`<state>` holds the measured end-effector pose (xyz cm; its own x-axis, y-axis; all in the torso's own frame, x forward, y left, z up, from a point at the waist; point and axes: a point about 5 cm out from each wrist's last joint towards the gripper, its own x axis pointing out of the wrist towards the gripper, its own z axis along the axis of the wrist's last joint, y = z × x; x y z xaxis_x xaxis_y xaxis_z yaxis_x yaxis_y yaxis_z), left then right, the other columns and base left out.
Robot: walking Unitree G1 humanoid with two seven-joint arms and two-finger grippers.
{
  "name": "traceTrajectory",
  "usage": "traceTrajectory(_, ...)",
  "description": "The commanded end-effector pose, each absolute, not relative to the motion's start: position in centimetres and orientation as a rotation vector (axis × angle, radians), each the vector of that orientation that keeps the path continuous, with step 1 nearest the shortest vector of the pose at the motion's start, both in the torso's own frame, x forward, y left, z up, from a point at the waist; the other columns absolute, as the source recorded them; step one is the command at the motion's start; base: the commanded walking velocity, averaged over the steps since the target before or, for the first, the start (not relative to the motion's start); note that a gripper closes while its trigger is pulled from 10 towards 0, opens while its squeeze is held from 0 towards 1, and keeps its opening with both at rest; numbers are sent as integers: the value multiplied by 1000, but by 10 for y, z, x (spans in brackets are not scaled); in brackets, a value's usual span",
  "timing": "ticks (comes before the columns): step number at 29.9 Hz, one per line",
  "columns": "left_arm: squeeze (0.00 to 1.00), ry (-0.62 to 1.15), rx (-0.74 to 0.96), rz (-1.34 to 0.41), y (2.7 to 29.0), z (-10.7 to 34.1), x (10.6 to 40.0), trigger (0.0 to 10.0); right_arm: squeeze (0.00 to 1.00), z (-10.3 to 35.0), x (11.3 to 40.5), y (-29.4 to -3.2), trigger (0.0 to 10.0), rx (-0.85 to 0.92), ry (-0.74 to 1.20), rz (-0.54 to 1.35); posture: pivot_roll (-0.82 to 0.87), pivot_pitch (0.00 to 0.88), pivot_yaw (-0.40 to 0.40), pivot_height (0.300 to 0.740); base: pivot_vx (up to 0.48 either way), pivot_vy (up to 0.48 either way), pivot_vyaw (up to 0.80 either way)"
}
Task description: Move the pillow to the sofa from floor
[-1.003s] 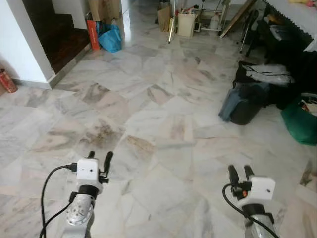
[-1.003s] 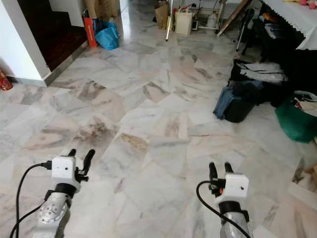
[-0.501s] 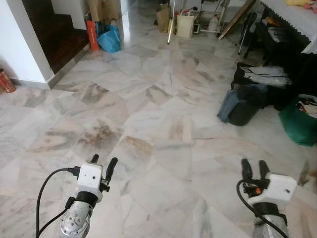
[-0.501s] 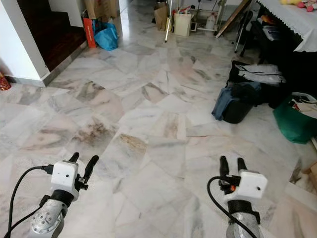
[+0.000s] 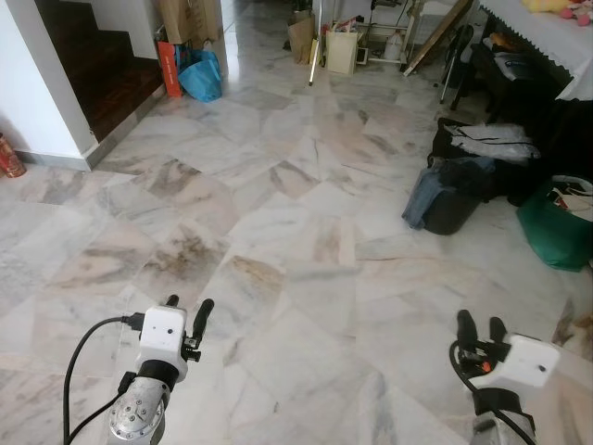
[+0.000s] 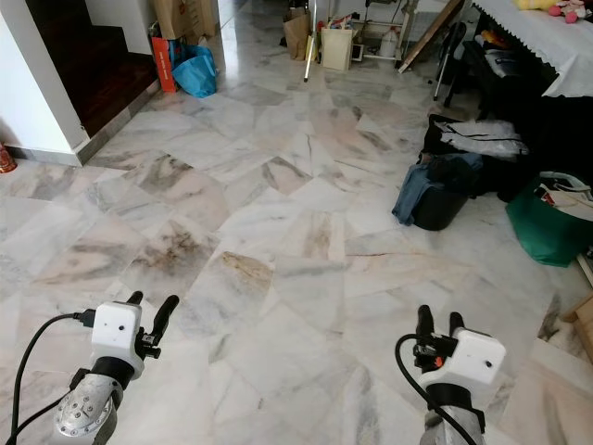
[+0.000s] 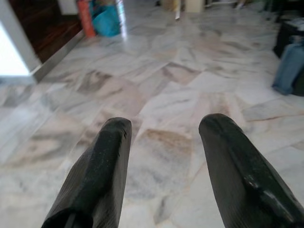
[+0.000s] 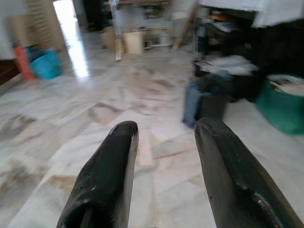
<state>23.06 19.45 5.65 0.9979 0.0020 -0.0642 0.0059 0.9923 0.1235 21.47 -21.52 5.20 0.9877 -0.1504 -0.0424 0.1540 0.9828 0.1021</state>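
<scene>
**Walking the marble, no pillow found yet**

I have both arms held low in front of me. The left gripper (image 5: pixel 186 307) at lower left and the right gripper (image 5: pixel 482 328) at lower right each have their fingers parted and holding nothing. Over the last second the whole view has slid: the dark bags (image 5: pixel 456 190) at right and the blue bag (image 5: pixel 201 76) at upper left sit a little differently in frame, which I read as my own walking and turning, not the things moving. The marble floor (image 5: pixel 296 222) ahead carries no pillow that I can make out, and no sofa either. So I judge the task is at the searching stage, with nothing to grasp yet
</scene>
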Motion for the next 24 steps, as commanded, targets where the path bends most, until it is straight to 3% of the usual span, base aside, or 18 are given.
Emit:
traceTrajectory(1, 0, 49, 116, 16, 196, 61, 230, 10000, 0, 50, 218, -210, 10000, 84, 59, -76, 75, 0, -53, 740, 0, 0, 0)
traceTrajectory(6, 0, 44, 111, 8, 193, 60, 231, 10000, 0, 57, 227, -209, 10000, 44, 45, 41, 75, 0, -55, 740, 0, 0, 0)
traceTrajectory(12, 0, 35, 125, -10, 194, 64, 234, 10000, 0, 73, 230, -214, 10000, 69, -26, 25, 65, 0, -42, 740, 0, 0, 0)
traceTrajectory(24, 0, -116, 136, -68, 184, 97, 247, 10000, 0, 92, 232, -193, 10000, 209, -124, 79, 74, 0, -27, 740, 0, 0, 0)
